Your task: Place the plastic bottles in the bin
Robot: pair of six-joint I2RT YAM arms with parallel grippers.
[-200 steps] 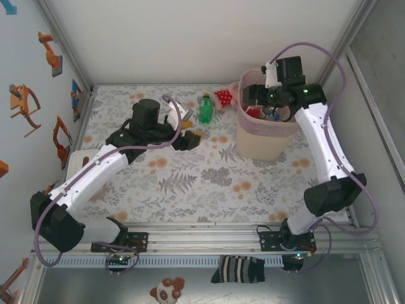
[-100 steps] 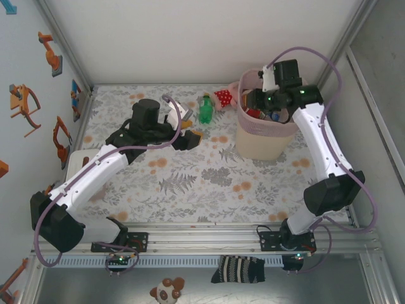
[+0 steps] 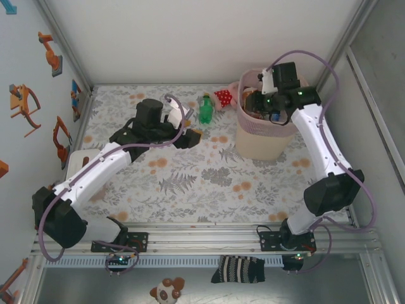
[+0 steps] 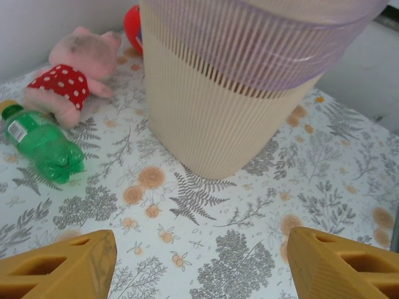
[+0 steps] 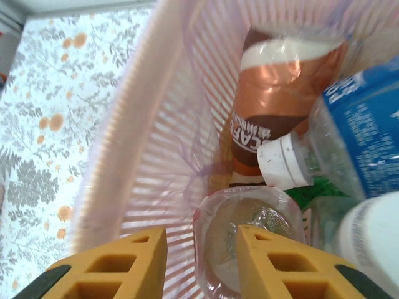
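One green bottle [image 3: 205, 109] [image 4: 40, 143] lies on the floral table, left of the bin [image 3: 266, 136] [image 4: 218, 112]. My left gripper [image 3: 190, 136] [image 4: 202, 252] hovers well above the table, short of both, open and empty. My right gripper [image 3: 254, 101] [image 5: 202, 249] hangs inside the bin's pink mesh rim [image 5: 156, 124]. Its jaws stand a narrow gap apart with nothing between them. Below it lie several bottles: a brown one [image 5: 274, 93], a blue-labelled one [image 5: 368, 137], a white one [image 5: 374, 249] and a clear one [image 5: 215, 243] seen end on.
A pink plush pig in a red dotted dress [image 4: 75, 81] [image 3: 223, 96] lies between the green bottle and the bin. The back wall runs close behind them. A white block [image 3: 73, 158] sits at the table's left edge.
The right gripper's jaws have closed to a narrow gap and it has sunk slightly lower in the bin. The left arm has edged a little forward.
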